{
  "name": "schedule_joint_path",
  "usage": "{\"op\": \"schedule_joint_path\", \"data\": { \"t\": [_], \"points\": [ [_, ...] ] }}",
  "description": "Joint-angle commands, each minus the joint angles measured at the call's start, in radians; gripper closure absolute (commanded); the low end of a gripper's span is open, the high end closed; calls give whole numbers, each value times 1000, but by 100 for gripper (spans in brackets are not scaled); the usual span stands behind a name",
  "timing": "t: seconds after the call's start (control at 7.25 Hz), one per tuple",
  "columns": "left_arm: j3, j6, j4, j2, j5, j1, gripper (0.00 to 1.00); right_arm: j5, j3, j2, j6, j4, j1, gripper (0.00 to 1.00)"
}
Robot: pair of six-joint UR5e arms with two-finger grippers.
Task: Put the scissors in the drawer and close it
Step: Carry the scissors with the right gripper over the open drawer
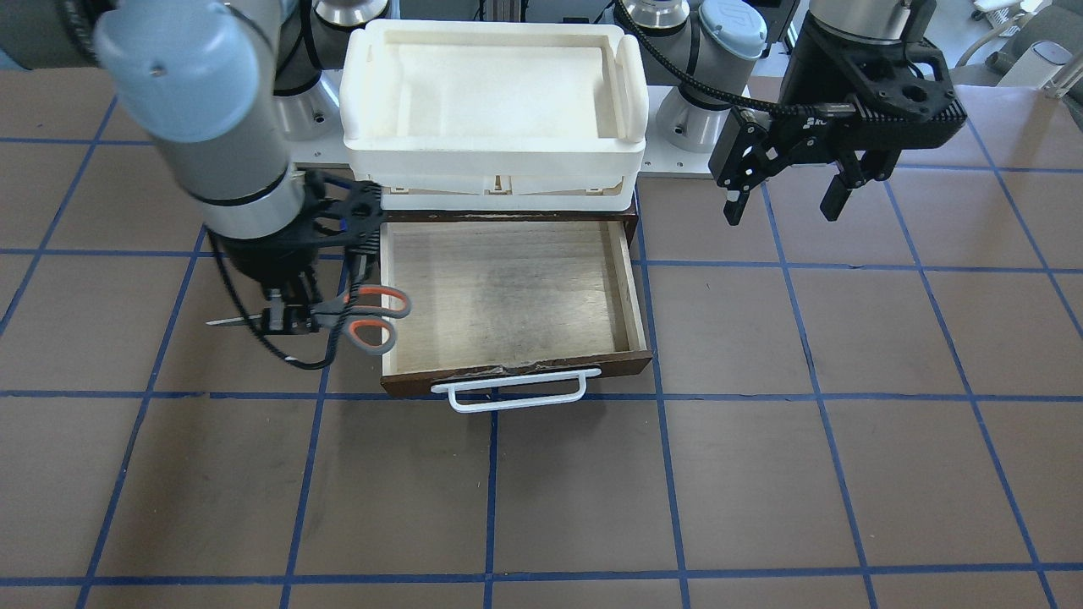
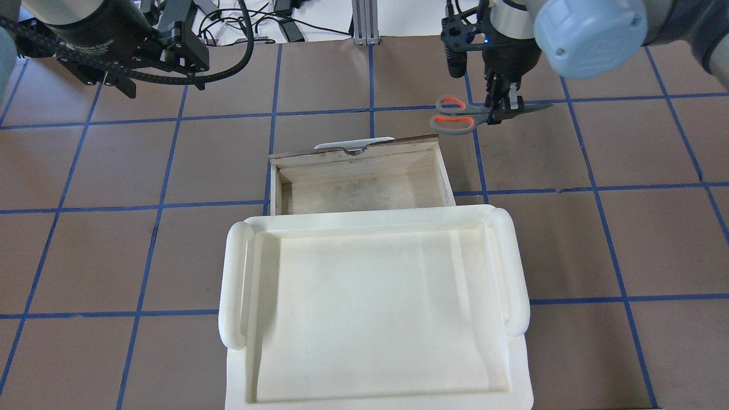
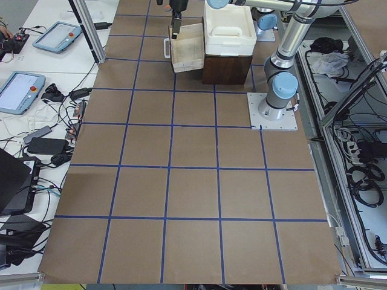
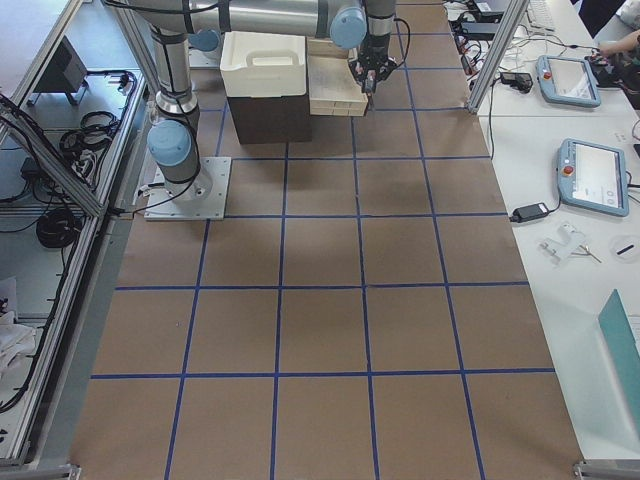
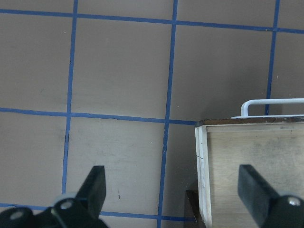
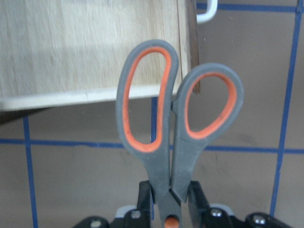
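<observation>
The scissors have grey-and-orange loop handles and silver blades. My right gripper is shut on them near the pivot and holds them level in the air, handles over the drawer's side wall; they also show in the overhead view and the right wrist view. The drawer is pulled open, dark brown with a pale empty plywood interior and a white bar handle. My left gripper is open and empty, hovering beside the cabinet on the other side of the drawer; its fingers show in the left wrist view.
A white foam tray sits on top of the dark cabinet behind the drawer. The table is brown with blue grid lines. Both arm bases stand at the back by the cabinet.
</observation>
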Motion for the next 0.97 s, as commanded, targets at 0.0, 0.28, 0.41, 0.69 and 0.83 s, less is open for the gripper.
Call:
{"op": "schedule_joint_path", "data": {
  "t": [0.0, 0.28, 0.41, 0.69, 0.83],
  "points": [
    [0, 0, 1, 3, 1, 0, 0, 80, 11, 6, 54, -11, 144, 100],
    [0, -1, 1, 1, 1, 0, 0, 116, 82, 11, 55, -76, 172, 100],
    [0, -1, 1, 1, -1, 0, 0, 117, 108, 31, 58, -132, 177, 100],
    [0, -1, 1, 1, -1, 0, 0, 119, 110, 72, 77, -149, 196, 100],
    [0, -1, 1, 3, 1, 0, 0, 122, 110, 83, 92, -149, 202, 100]
  ]
}}
